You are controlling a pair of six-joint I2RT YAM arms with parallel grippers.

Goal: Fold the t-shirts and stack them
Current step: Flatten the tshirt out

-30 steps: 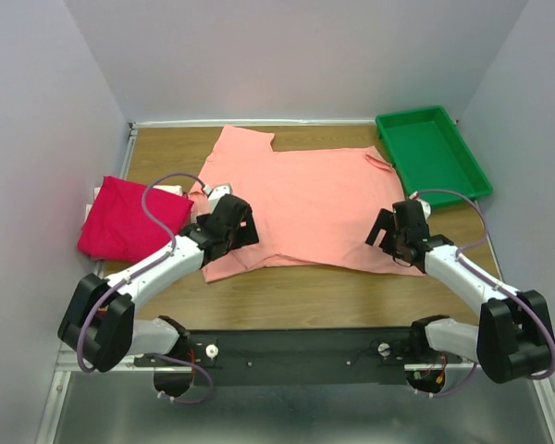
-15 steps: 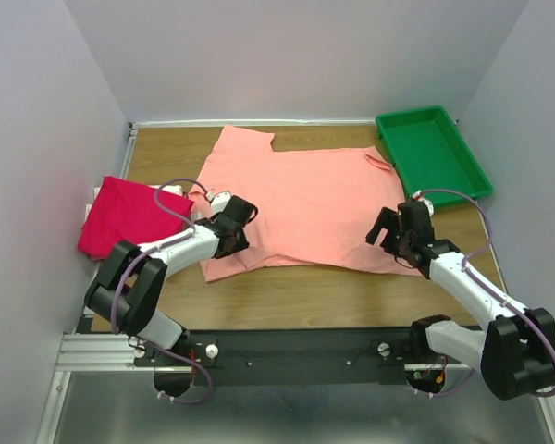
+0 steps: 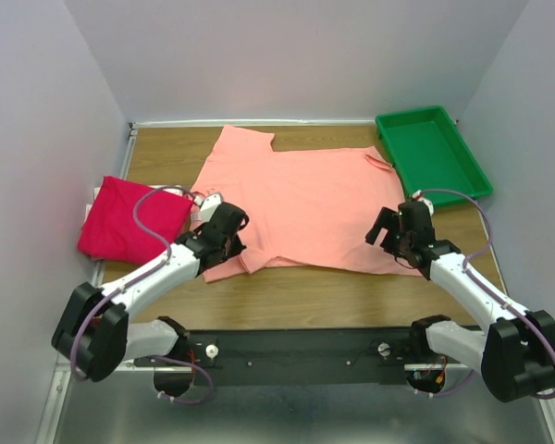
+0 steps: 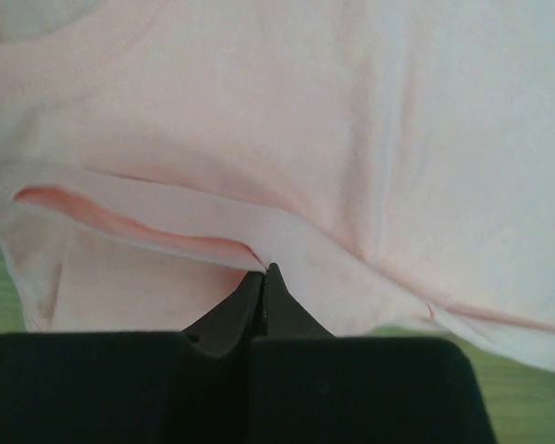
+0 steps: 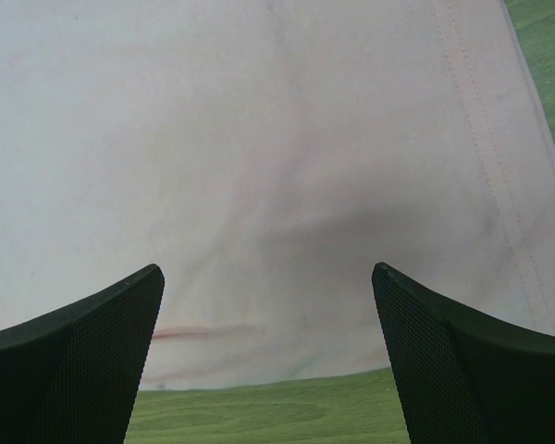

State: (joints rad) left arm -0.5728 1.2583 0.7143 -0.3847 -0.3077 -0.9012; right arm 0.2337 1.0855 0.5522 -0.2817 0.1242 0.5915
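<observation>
Nearest the arms' bases, a bare strip of the wooden table [image 3: 305,296] runs along the front of the workspace. Just beyond it, the left gripper [image 4: 264,271] sits low at the near-left corner of the salmon t-shirt [image 3: 305,199], its jaws pressed fully together and nipping a folded edge of the cloth (the wrist view shows the tips meeting right on that fold, with a darker pink slit opening beside them). Across the table, the right gripper [image 5: 266,268] hangs over the shirt's near-right part with its jaws spread wide and nothing between them; only smooth pink fabric and a stitched hem show below it. The salmon shirt lies spread flat across the middle of the table, one sleeve out to the far side. To the left, at the table's edge and apart from the spread shirt, rests the magenta-red t-shirt [image 3: 129,219], bunched into a rough folded square. In the far right corner stands a green tray [image 3: 432,113], tilted slightly askew to the table's edge.
</observation>
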